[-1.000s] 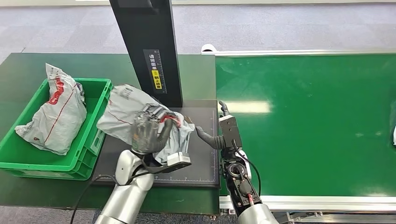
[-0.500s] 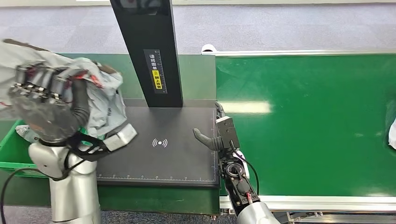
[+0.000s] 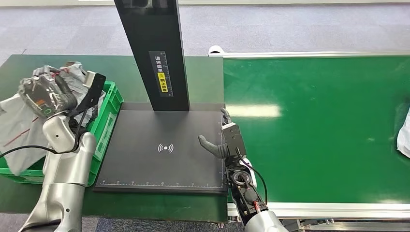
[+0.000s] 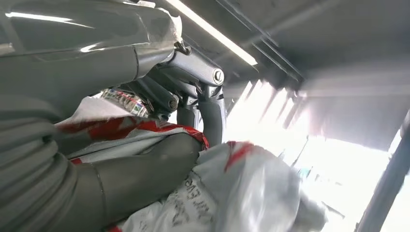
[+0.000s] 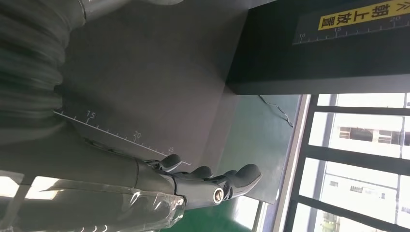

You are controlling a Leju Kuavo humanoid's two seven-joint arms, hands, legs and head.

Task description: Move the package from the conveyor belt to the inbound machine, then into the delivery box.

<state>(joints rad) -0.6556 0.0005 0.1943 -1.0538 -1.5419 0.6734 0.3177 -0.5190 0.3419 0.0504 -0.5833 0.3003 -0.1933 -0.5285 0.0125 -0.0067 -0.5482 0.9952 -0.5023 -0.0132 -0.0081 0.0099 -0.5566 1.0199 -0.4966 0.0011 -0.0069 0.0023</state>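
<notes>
Fingers (image 3: 36, 92) of the left hand (image 3: 46, 94) clutch the grey package (image 3: 72, 72) above the green delivery box (image 3: 109, 108), left of the black inbound machine (image 3: 164, 145). Left wrist view: thumb and fingers wrap the package's red-printed plastic. Right wrist view: the right hand (image 5: 203, 181) hangs empty, fingers extended, at that machine's edge.

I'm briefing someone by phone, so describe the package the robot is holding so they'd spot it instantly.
Start at the tall black post of the inbound machine, then go left to the green delivery box. Above it, the left hand grips a crumpled grey package with red markings; the other grey bag lies inside.
</notes>
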